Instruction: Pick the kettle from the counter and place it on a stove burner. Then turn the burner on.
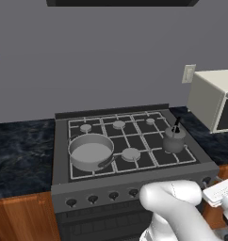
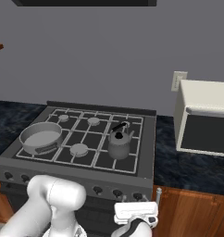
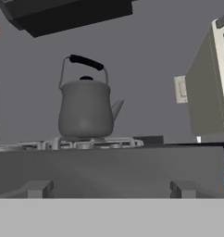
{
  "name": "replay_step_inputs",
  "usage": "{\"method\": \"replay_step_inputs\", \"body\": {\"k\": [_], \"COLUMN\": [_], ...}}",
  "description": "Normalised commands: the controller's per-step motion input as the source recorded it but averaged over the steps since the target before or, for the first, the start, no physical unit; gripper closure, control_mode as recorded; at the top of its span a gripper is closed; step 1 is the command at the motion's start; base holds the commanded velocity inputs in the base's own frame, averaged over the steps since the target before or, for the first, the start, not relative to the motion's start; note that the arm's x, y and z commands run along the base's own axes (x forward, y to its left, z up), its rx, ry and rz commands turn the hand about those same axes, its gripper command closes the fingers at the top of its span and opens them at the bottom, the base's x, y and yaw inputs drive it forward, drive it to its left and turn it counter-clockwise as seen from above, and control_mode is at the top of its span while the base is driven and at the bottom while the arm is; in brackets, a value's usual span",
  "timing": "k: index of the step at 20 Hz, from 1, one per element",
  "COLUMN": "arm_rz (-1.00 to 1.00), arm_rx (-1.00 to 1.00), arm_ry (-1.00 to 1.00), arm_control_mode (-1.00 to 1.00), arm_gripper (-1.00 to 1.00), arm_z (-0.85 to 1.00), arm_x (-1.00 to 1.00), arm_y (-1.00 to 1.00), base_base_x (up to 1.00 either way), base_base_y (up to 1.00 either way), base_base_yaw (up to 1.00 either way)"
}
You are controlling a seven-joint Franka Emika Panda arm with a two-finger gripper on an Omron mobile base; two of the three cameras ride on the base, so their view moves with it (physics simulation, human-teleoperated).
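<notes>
Bench [image 1: 21, 150]: dark marbled stone either side of the cooktop, wooden fronts below; nothing of the task is left on it.
Saucepan [image 1: 91, 151]: wide, grey, on the front-left burner, well apart from the kettle, so it does not crowd the work on the right.
Burner caps [image 1: 118, 124]: small round caps along the back row, a wider disc [image 1: 131, 153] at front centre, all bare under the pale grates.
Kettle [image 1: 174, 138]: upright on the grate over the front-right burner, handle up, spout toward the right in the hand view [image 3: 86, 109]; the placing step looks done.
Knobs [image 1: 113, 195]: a row along the stove's front panel, below the cooktop edge; which 1 governs the kettle's burner cannot be read from here.
Hand [image 2: 134, 215]: low in front of the stove's right end, level with the panel and facing it, likely lowered there to reach a knob; touching nothing visible. 2 dark tips [image 3: 37, 187] stand far apart in the hand view, so it is spread and holds nothing.
Microwave [image 2: 204, 118]: pale box on the bench right of the stove, clear of the arm.
</notes>
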Motion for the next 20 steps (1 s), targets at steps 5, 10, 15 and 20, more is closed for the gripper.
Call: {"method": "replay_step_inputs", "body": {"k": [5,10,15,20], "arm_rz": [0.0,0.0,0.0,0.0], "arm_rx": [0.0,0.0,0.0,0.0], "arm_ry": [0.0,0.0,0.0,0.0], "arm_control_mode": [-1.0,-1.0,-1.0,-1.0], "arm_gripper": [-1.0,-1.0,-1.0,-1.0], "arm_z": [-0.28,-0.24,-0.21,-0.16], "arm_x": [0.07,0.11,0.17,0.17], "arm_y": [-0.21,-0.19,-0.01,0.0], "base_base_x": [0.0,0.0,0.0,0.0], "base_base_y": [0.0,0.0,0.0,0.0], "base_base_yaw": [0.0,0.0,0.0,0.0]}}
